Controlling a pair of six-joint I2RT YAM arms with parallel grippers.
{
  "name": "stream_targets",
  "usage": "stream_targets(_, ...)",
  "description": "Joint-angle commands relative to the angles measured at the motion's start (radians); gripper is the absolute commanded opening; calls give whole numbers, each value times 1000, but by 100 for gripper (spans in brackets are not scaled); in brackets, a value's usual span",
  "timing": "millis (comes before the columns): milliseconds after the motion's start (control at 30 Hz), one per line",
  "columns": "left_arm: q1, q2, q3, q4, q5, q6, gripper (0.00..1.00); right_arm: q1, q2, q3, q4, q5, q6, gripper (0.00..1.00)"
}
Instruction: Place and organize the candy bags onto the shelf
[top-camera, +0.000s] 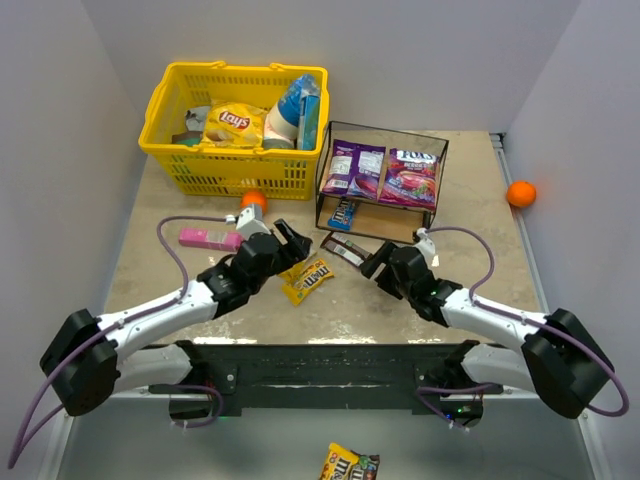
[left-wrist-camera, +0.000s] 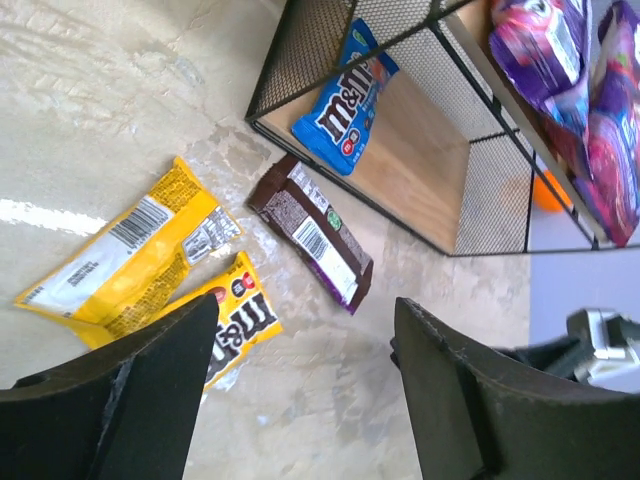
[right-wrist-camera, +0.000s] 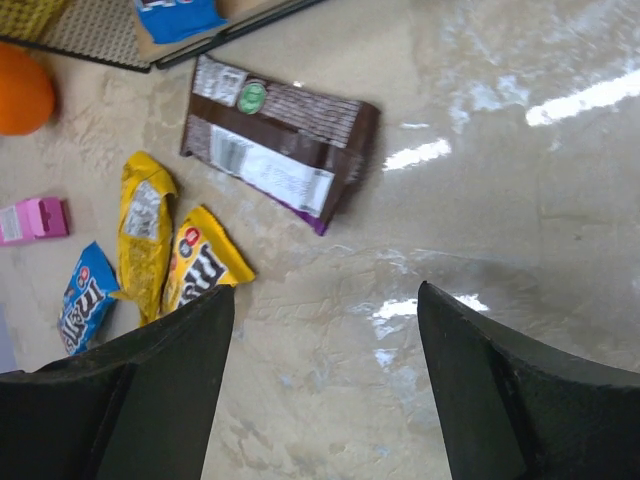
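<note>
Right wrist view: glossy brown flat candy packet (right-wrist-camera: 280, 140) is seen lying on the beige table (right-wrist-camera: 520, 200) at 11 o'clock of the spread, empty right gripper (right-wrist-camera: 325, 300), long axis 10-to-4; spread left gripper (left-wrist-camera: 305, 305) is judged farther.

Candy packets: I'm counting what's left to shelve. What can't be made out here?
Top view: blue packet, likely under the left arm; only the right wrist view shows it.
Top view: floor packet near the arm bases, cut off by the bottom edge.
Left wrist view: yellow packet, one corner behind the left pincer.
</note>
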Motion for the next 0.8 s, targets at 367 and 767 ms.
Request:
stream_targets(367, 105, -51, 11, -126, 199, 360, 93, -94, 339, -15, 397, -72, 187, 72)
stream_targets(767, 162, -126, 11, -130, 257, 394, 94, -105, 514, -29, 527, -134, 277, 42)
